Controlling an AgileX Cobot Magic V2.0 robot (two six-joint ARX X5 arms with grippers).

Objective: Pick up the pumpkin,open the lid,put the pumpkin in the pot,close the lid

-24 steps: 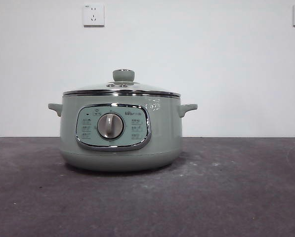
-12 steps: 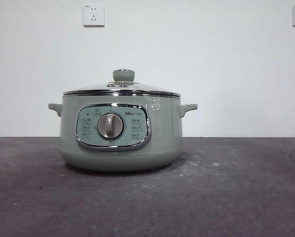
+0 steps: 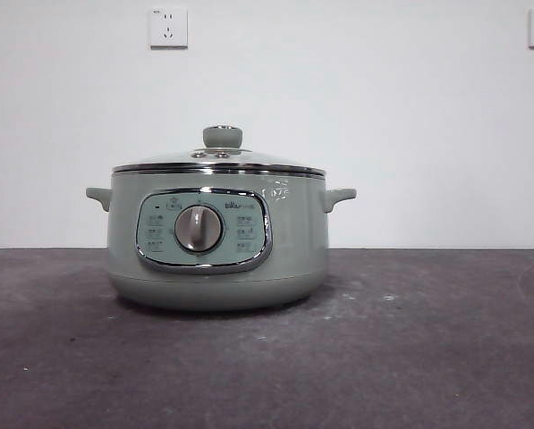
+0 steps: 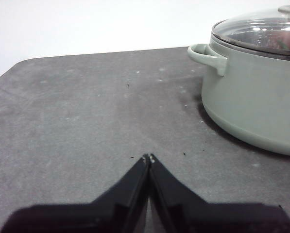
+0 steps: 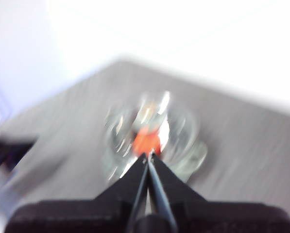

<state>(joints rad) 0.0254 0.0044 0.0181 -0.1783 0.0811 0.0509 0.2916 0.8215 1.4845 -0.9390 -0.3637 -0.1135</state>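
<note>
while the pot (image 3: 216, 241) stands on the dark table (image 3: 428, 340) with the lid (image 3: 220, 161) sitting on its rim, my left gripper (image 4: 149, 158) rests low beside it, jaws pressed together and empty. my right gripper (image 5: 148, 156), also closed on nothing, is above the pot; the blurred pumpkin (image 5: 145, 140) shows orange through the glass.
</note>
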